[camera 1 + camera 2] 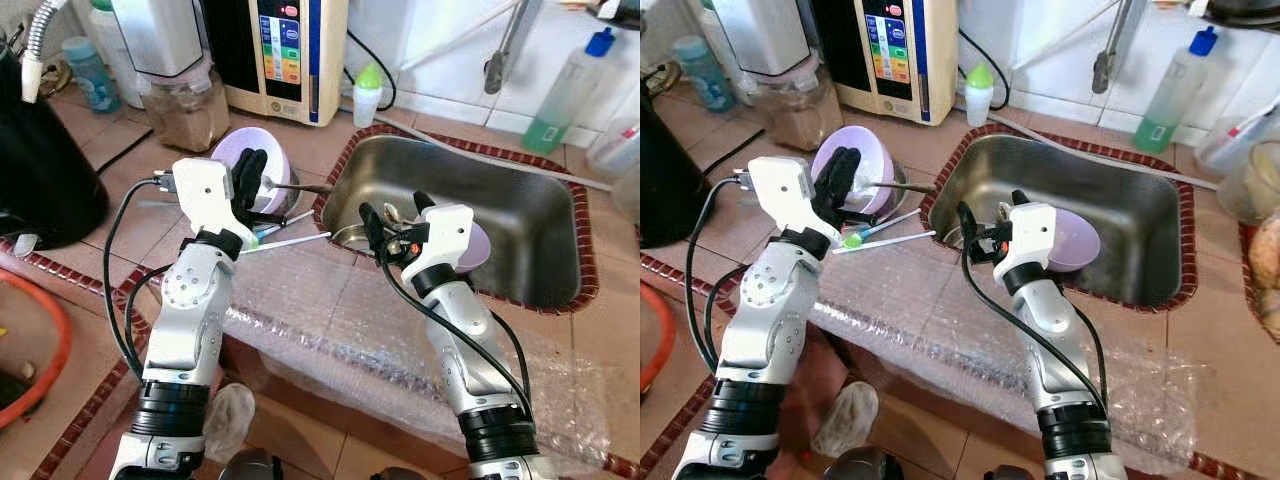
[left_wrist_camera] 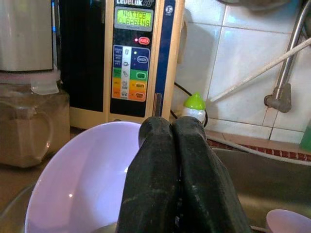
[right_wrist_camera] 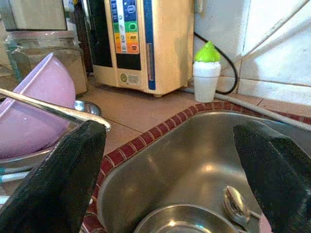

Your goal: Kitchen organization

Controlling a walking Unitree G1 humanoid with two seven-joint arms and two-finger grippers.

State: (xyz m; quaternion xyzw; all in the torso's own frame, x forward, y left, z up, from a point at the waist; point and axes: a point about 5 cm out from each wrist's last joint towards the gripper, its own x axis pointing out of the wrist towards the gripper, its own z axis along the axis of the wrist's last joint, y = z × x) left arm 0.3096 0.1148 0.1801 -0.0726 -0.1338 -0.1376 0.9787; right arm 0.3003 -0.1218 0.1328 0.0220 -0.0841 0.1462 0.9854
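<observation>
Clearing sink area: left gripper [image 1: 250,185] pressed together by lilac bowl [image 2: 82,179], right gripper [image 3: 170,194] spread over sink [image 1: 540,215]; next probably reach for spoon [image 3: 236,200].

Glossy steel sink [image 1: 540,240], smooth plastic bowl [image 1: 262,170]

Home kitchen, steel sink [image 1: 520,215], tiled counter [image 1: 130,225]
</observation>
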